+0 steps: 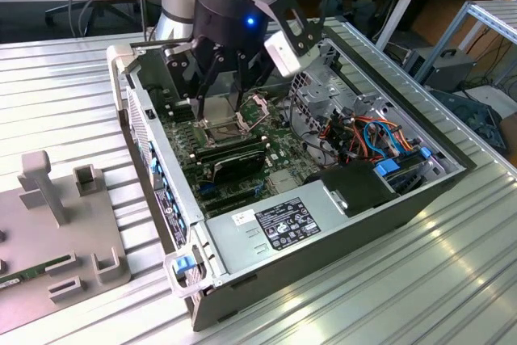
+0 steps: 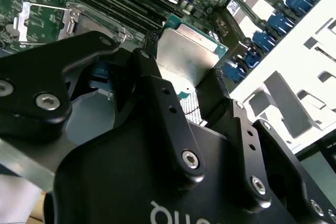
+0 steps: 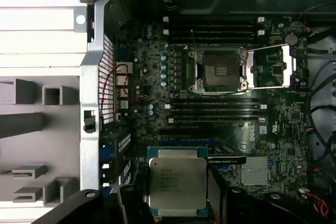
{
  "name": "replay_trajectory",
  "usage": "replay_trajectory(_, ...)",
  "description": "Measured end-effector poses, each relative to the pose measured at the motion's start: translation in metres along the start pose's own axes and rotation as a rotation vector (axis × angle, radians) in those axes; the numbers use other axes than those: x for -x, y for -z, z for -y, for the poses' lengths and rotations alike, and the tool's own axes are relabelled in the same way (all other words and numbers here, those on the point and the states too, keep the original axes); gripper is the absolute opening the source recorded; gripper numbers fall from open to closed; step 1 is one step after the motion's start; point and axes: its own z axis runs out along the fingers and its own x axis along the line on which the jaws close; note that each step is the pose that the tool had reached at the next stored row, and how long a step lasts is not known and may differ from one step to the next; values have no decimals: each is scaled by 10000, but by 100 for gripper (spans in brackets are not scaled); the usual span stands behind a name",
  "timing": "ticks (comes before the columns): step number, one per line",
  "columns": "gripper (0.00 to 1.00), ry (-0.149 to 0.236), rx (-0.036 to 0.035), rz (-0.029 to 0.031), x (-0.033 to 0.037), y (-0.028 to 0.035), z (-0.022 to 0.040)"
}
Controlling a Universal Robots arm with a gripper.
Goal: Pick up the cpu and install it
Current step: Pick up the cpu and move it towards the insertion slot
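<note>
The cpu (image 3: 177,182) is a thin square chip with a dull silver top on a green edge, and my gripper (image 3: 177,195) is shut on it, one black finger on each side. In the second wrist view the cpu (image 2: 186,56) lies flat between the fingers (image 2: 157,93). In the exterior view my gripper (image 1: 230,70) hangs inside the open computer case, just above the motherboard. The cpu socket (image 3: 218,71) lies bare, its hinged metal plate (image 3: 270,66) swung open to one side. Socket and cpu are apart in the first wrist view.
Long black memory sticks (image 3: 212,106) flank the socket on both sides. Orange and blue cables (image 1: 371,135) and a metal drive cage crowd the case at the exterior view's right. A grey power supply (image 1: 283,224) fills the near end. A grey fixture plate (image 1: 56,224) lies outside the case.
</note>
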Motion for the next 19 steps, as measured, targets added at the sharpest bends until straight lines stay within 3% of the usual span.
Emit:
replay_trajectory(11, 55, 0, 0, 0, 215, -1, -3)
replay_trajectory(19, 55, -1, 1, 0, 238, -1, -4)
